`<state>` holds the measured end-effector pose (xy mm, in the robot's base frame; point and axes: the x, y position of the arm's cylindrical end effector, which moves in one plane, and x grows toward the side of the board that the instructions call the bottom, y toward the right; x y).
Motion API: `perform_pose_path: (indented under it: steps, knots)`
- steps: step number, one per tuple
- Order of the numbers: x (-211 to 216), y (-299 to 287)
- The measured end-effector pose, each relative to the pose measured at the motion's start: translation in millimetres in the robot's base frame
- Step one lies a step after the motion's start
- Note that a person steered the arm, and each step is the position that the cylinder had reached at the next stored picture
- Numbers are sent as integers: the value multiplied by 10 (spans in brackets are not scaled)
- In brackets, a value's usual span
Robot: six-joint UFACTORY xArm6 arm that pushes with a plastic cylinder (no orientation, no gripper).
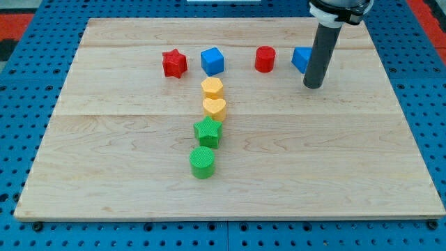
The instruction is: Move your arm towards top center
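We have only one view, so no part of the scene is shared with a second. We look down at a slant from the near side, across the pale wooden board (348, 167), whose far edge narrows toward the view's top. The whole board fits in the frame, with blue perforated table (21, 90) showing on every side. We stand fairly near: the dark rod (319, 56) enters from the view's top right, cropped by the frame's upper edge.

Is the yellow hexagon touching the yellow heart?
Touching. The camera view shows the yellow hexagon meeting the yellow heart below it, with no board visible between them.
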<state>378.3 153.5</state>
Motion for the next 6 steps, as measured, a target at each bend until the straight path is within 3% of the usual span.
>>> perform_pose_path:
  steps: [3,4,5,6]
  knots:
    - [3,198]
    - [-220,200]
    - [-941,553]
    - [-1440,199]
